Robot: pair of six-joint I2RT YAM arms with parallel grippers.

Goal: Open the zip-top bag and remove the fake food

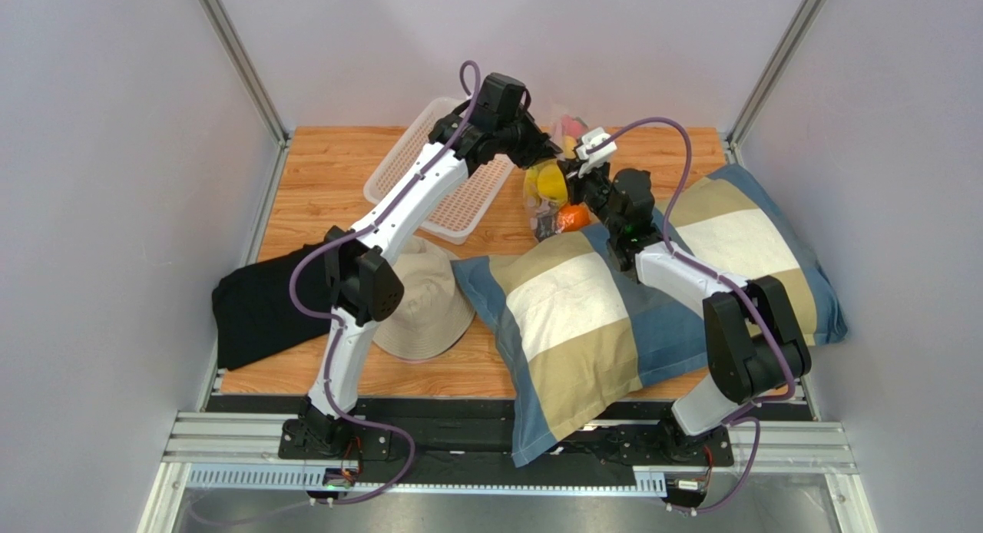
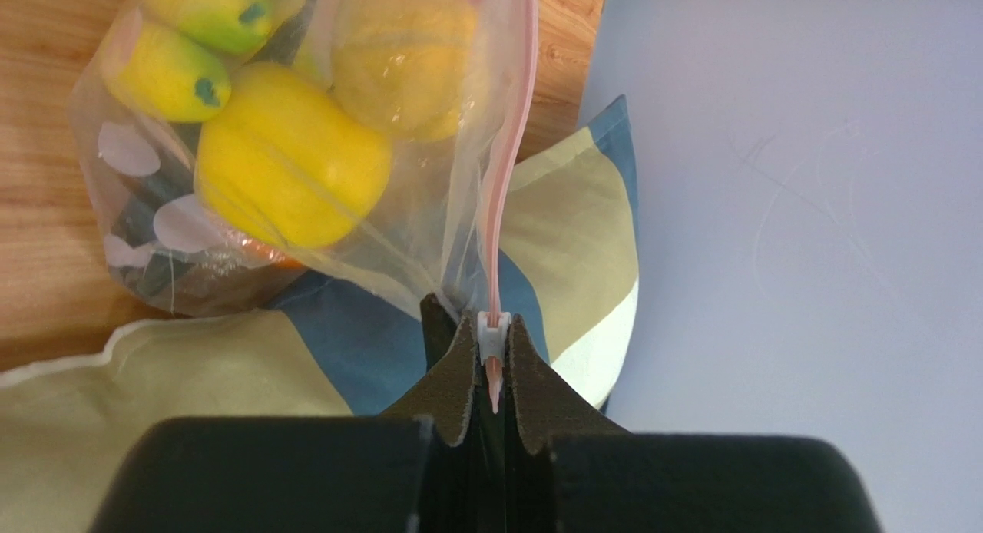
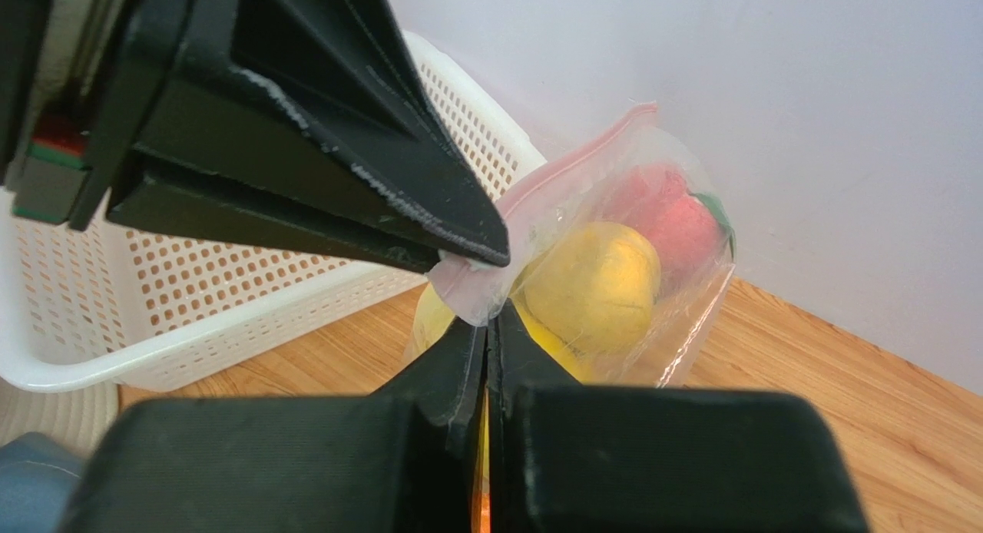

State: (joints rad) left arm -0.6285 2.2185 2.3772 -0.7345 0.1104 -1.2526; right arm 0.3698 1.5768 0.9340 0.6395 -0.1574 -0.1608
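Near the tabletop's far edge, the left pincer [image 2: 494, 366] pinches the zip-top bag's [image 2: 462, 245] strip and the right pincer [image 3: 490, 326] clamps the plastic beside it. Best to part them slowly, with the fake food [image 2: 289, 153] hanging below.

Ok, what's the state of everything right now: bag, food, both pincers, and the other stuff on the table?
Bag: zip looks closed, pinched by both pincers.
Fake food: inside the bag.
Left pincer: shut on the zip strip's end.
Right pincer: shut on the bag's edge.
Basket: upright, left of the bag.
Pillow: lying flat.
Hat: lying flat beside the pillow.
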